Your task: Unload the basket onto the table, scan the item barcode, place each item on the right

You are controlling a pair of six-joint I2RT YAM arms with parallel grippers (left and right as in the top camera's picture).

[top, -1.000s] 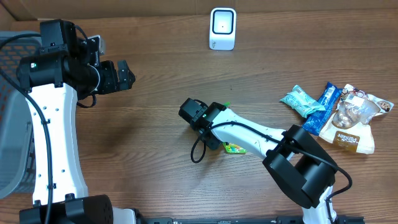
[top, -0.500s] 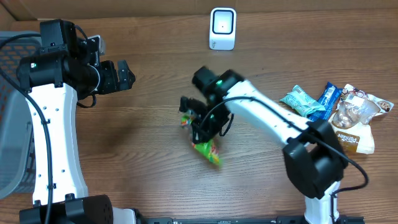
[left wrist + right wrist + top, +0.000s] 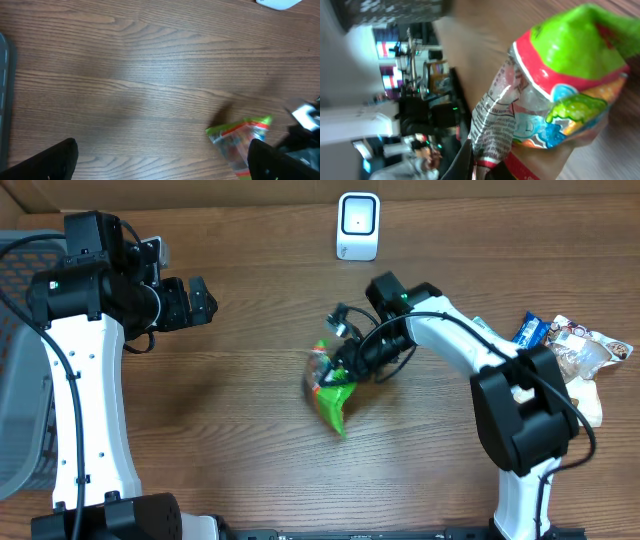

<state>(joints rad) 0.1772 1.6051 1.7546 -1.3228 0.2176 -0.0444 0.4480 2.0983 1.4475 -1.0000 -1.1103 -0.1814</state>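
A green and red candy bag [image 3: 331, 388] hangs in the air over the middle of the table, held at its middle by my right gripper [image 3: 347, 364], which is shut on it. In the right wrist view the bag [image 3: 560, 95] fills the right half of the frame, its printed seam pinched at my right gripper [image 3: 480, 167]. The white barcode scanner [image 3: 358, 226] stands at the back centre, beyond the bag. My left gripper [image 3: 204, 304] hovers at the left, open and empty. In the left wrist view the bag [image 3: 240, 142] shows beside one finger of my left gripper [image 3: 162, 162].
Several snack packets [image 3: 565, 370] and a blue bar [image 3: 527, 335] lie at the right edge. A grey mesh basket [image 3: 15, 380] stands at the far left, behind the left arm.
My right arm has lifted the bag off the table and swung up and to the left, nearer the scanner. The left arm has not moved.
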